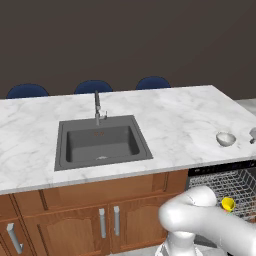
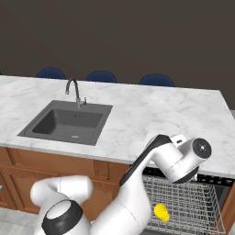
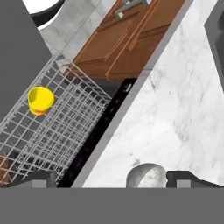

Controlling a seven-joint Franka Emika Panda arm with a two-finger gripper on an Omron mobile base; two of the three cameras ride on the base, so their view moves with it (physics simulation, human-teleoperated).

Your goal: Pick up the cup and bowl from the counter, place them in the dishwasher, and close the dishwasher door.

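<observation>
Worktop (image 1: 170, 117): white marble slab with grey veins, spanning wooden cabinets (image 1: 90, 220) with silver handles; three blue chair backs (image 1: 93, 87) show beyond its far edge. Sink (image 1: 100, 142): dark grey inset basin, left of centre in the slab, with a slim faucet (image 1: 98, 107) at its rear rim. Dishwasher (image 2: 215, 179): under the right end of the worktop, black control strip along its top, grey wire rack (image 2: 193, 202) pulled out and exposed; the dishwasher door (image 3: 19, 57) appears in the hand view as a flat grey panel beside the rack, folded open. Robot arm: white, elbow raised over the rack in the right base view. Gripper (image 3: 107, 179): above the worktop edge near the dishwasher; two dark tips set wide, so the jaws stand apart, holding nothing. Bowl (image 1: 225, 139): white-grey, upright on the worktop near its right front edge, lying between the tips in the hand view. Cup (image 2: 161, 212): bright yellow, resting inside the wire rack.
</observation>
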